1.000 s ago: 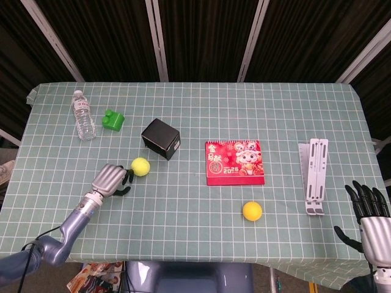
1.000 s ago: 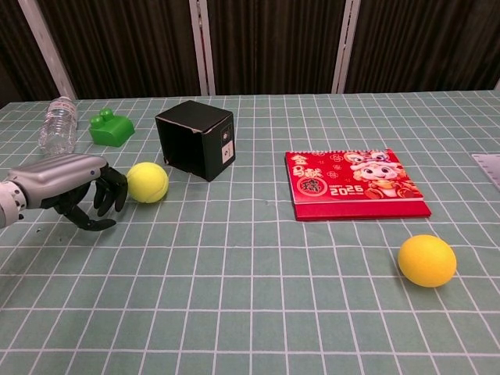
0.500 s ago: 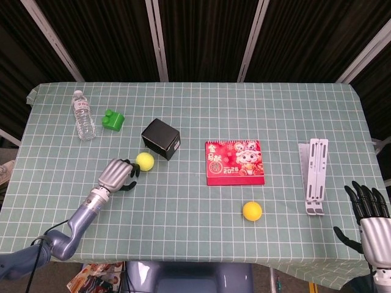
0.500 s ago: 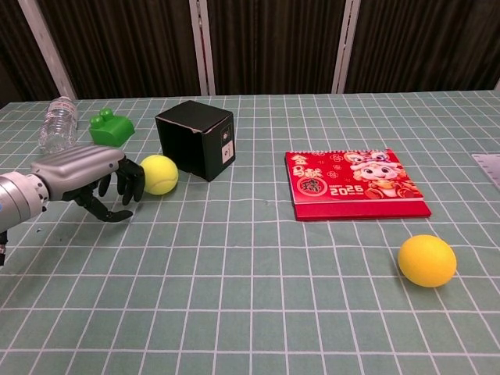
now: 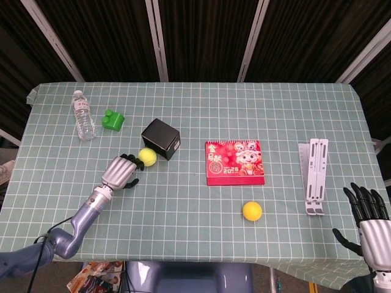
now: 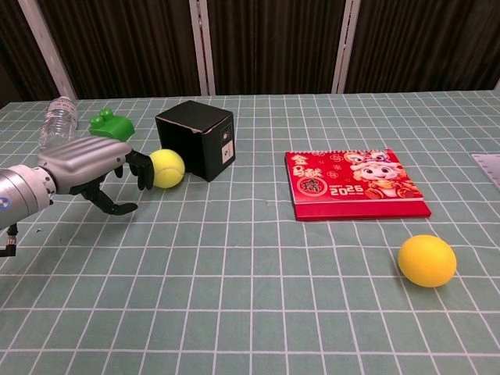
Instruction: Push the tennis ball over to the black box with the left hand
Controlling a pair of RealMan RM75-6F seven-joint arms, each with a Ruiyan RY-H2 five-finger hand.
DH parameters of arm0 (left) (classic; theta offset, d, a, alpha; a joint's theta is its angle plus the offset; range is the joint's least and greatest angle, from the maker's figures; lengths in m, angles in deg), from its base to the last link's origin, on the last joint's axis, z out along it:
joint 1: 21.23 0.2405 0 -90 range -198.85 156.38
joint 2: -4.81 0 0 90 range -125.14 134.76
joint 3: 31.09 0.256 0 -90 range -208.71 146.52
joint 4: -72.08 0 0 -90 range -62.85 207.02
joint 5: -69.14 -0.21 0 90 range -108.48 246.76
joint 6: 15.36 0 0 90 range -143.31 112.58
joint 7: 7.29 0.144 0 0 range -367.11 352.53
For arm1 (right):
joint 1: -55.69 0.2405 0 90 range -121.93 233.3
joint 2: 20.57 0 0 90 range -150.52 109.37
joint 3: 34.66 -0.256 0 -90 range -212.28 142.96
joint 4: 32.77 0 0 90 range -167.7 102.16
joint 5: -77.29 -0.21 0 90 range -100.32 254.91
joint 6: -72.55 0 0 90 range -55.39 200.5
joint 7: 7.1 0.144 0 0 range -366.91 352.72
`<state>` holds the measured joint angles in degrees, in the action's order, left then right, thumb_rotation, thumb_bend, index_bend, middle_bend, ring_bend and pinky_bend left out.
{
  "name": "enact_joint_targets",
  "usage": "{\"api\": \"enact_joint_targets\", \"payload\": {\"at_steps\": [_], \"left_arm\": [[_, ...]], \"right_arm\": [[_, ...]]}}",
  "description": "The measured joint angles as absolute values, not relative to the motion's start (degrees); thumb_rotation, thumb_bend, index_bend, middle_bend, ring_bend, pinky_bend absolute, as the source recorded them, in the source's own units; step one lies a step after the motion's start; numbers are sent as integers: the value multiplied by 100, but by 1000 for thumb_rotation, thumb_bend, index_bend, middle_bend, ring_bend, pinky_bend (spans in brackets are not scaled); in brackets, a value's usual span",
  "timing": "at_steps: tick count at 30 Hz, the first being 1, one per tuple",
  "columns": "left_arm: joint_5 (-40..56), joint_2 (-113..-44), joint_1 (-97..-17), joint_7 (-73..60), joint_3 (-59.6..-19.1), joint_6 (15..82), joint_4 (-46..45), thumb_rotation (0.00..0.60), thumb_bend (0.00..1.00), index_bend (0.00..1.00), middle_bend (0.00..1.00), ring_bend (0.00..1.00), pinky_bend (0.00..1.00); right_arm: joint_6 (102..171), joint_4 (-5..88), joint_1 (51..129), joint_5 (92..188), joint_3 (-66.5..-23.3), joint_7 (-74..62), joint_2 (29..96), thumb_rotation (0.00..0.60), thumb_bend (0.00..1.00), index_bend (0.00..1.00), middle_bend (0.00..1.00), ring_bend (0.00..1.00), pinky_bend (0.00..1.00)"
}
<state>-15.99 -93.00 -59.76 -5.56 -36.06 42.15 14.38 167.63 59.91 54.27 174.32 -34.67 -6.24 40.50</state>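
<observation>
The yellow-green tennis ball (image 5: 147, 157) (image 6: 167, 168) lies on the checked cloth right at the near left face of the black box (image 5: 161, 138) (image 6: 195, 139), touching it or nearly so. My left hand (image 5: 121, 171) (image 6: 98, 168) sits just behind the ball on its left. Its fingers are bent downward and their tips touch the ball; it grips nothing. My right hand (image 5: 368, 213) hovers at the table's near right corner, fingers spread and empty; the chest view does not show it.
A green toy block (image 5: 113, 119) (image 6: 111, 124) and a lying water bottle (image 5: 83, 115) (image 6: 56, 122) are at the far left. A red calendar (image 5: 235, 162) (image 6: 355, 184) lies mid-table, a yellow ball (image 5: 252, 210) (image 6: 426, 260) nearer me, a white folding stand (image 5: 314, 174) at right.
My left hand has swept forward and to the right, rolling the tennis ball from open cloth up against the black box. The right hand has barely shifted.
</observation>
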Motion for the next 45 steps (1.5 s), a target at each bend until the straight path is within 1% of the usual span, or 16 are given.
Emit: {"api": "enact_joint_targets", "payload": {"at_steps": [8, 11, 14, 20, 26, 30, 34, 40, 45], "left_arm": [[-1354, -9259, -6061, -118, -3681, 3992, 1436, 600, 280, 411, 404, 284, 355], [-1240, -9247, -6102, -6, -3707, 3842, 1419, 600, 279, 396, 390, 272, 337], [-1118, -9225, -6149, 185, -3737, 3704, 1356, 600, 271, 354, 347, 236, 310], [-754, -9208, -6271, 761, -3855, 3470, 1028, 600, 267, 258, 228, 127, 264], [-785, -9317, -6327, 924, -3865, 3619, 1010, 600, 284, 171, 147, 53, 182], [-686, -9360, -6345, 1003, -3878, 3571, 983, 600, 285, 153, 108, 11, 155], [-629, -9402, -6354, 1212, -3876, 3616, 959, 600, 280, 142, 70, 0, 118], [-474, -9482, -6346, 1571, -3877, 3663, 988, 600, 275, 95, 1, 0, 52], [-425, -9523, -6326, 1712, -3863, 3784, 995, 600, 271, 41, 0, 0, 21]], "right_arm": [[16841, 5993, 5394, 17499, -3446, -580, 4030, 600, 240, 0, 0, 0, 0], [16858, 5986, 5385, 17532, -3435, -579, 4031, 600, 240, 0, 0, 0, 0], [16843, 5992, 5391, 17564, -3422, -616, 4036, 600, 240, 0, 0, 0, 0], [16875, 6001, 5381, 17624, -3407, -656, 4045, 600, 240, 0, 0, 0, 0], [16934, 5990, 5356, 17683, -3391, -643, 4035, 600, 240, 0, 0, 0, 0], [16952, 6006, 5342, 17805, -3326, -618, 3996, 600, 239, 0, 0, 0, 0], [17037, 6011, 5315, 18006, -3256, -622, 3970, 600, 240, 0, 0, 0, 0], [17216, 5999, 5246, 18225, -3181, -666, 3968, 600, 240, 0, 0, 0, 0], [17237, 5978, 5233, 18247, -3173, -650, 3973, 600, 240, 0, 0, 0, 0]]}}
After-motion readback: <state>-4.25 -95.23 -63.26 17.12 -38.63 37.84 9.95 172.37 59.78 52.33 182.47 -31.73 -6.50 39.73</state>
